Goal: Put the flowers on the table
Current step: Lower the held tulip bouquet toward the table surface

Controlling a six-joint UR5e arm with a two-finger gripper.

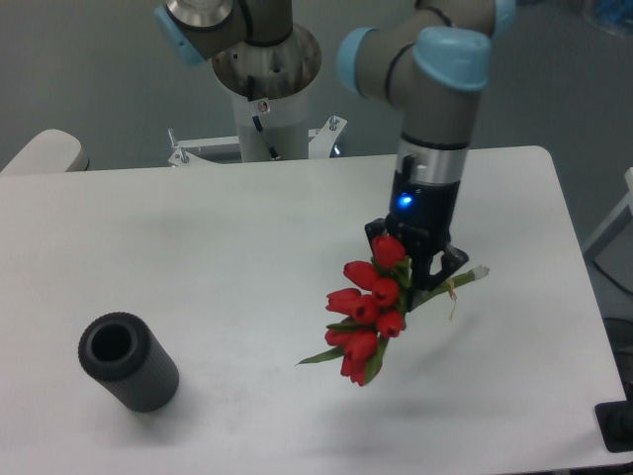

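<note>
The flowers (366,312), a bunch of red tulips with green leaves and tied green stems, hang tilted with their heads pointing down-left and the stem ends sticking out to the right. My gripper (420,269) is shut on the stems just behind the heads, right of the table's middle. The bunch appears held well above the white table (227,247), with a faint shadow under it; the lowest blooms do not touch the surface.
A dark grey ribbed cylinder (129,362) stands upright at the front left of the table. The robot's base (265,89) stands at the back edge. The table's right edge runs close to the gripper's right.
</note>
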